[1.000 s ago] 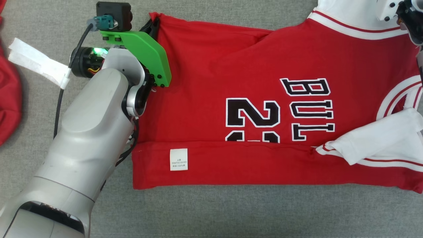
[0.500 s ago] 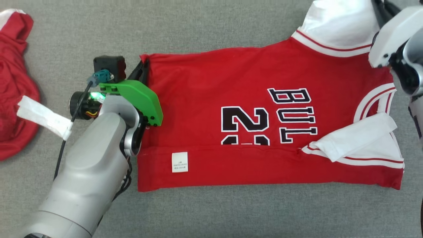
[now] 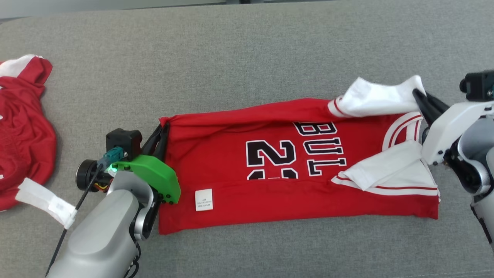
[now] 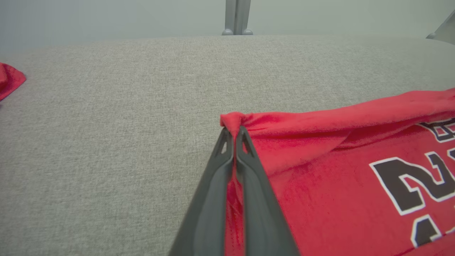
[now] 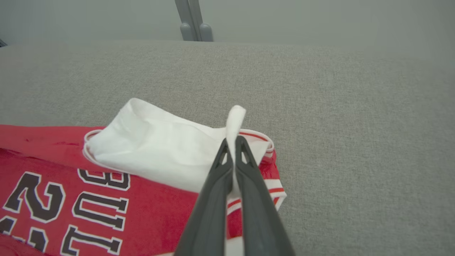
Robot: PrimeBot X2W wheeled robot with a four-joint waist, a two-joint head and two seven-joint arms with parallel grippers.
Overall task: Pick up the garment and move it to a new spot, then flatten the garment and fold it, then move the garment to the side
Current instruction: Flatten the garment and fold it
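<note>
At the middle of the grey woven fabric surface (image 3: 247, 46): red basketball jersey (image 3: 220, 158) with white sleeves and black block lettering. Lies lengthwise, hem end toward the surface's left side, collar end toward its right side. Carries its near long edge folded up over the lower part of the number, with a small white rectangular care label (image 3: 203, 200) on that fold.

Left gripper (image 3: 163, 126), dark two-finger type:
- Sits toward the surface's left, at the far hem corner.
- Clamps a pinch of red cloth; presses both long fingers (image 4: 209, 202) together, with the cloth bunched at the tips.
- Holds a corner from which the far long edge rolls inward toward the lettering.

Right gripper (image 3: 418, 94), same type:
- Sits toward the surface's right, at the far collar end.
- Clamps the edge of the far white sleeve (image 3: 370, 102); keeps no gap between the fingers (image 5: 209, 213) except the white cloth, which stands up past the tips.

Near white sleeve (image 3: 386, 172): lies folded across the chest, apart from both grippers.

At the surface's left edge: crumpled second red garment (image 3: 23, 127) with white trim, well apart from the jersey.
</note>
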